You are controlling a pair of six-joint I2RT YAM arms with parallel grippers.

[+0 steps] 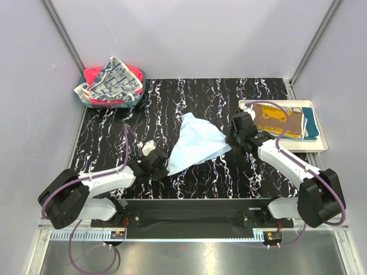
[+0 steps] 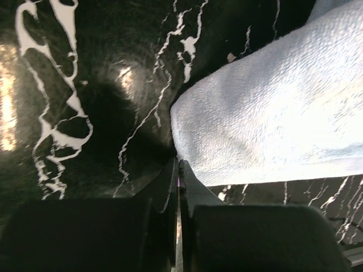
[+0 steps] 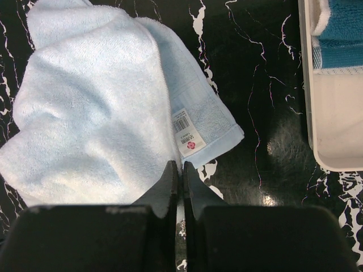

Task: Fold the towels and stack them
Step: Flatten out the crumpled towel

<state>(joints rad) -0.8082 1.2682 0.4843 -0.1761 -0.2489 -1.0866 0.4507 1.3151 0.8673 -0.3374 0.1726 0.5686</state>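
Observation:
A light blue towel (image 1: pixel 198 143) lies rumpled in the middle of the black marbled table. My left gripper (image 1: pixel 162 166) sits low at its near-left corner, jaws shut, and the corner (image 2: pixel 187 147) runs into the tips of that gripper (image 2: pixel 179 164). At the towel's right side my right gripper (image 1: pixel 231 137) is shut on the edge, close to the white label (image 3: pixel 190 136); the blue cloth (image 3: pixel 96 113) spreads ahead of this gripper (image 3: pixel 181 165). Other towels: a red-pink one (image 1: pixel 94 74) and a white, blue-printed one (image 1: pixel 114 80) in the bin, a mustard one (image 1: pixel 275 120) and a teal one (image 1: pixel 309 123) on the tray.
The translucent teal bin (image 1: pixel 137 94) stands at the back left corner. The cream tray (image 1: pixel 318 123) lies at the right edge, and its rim (image 3: pixel 309 85) shows close beside the right gripper. Grey walls enclose the table on three sides.

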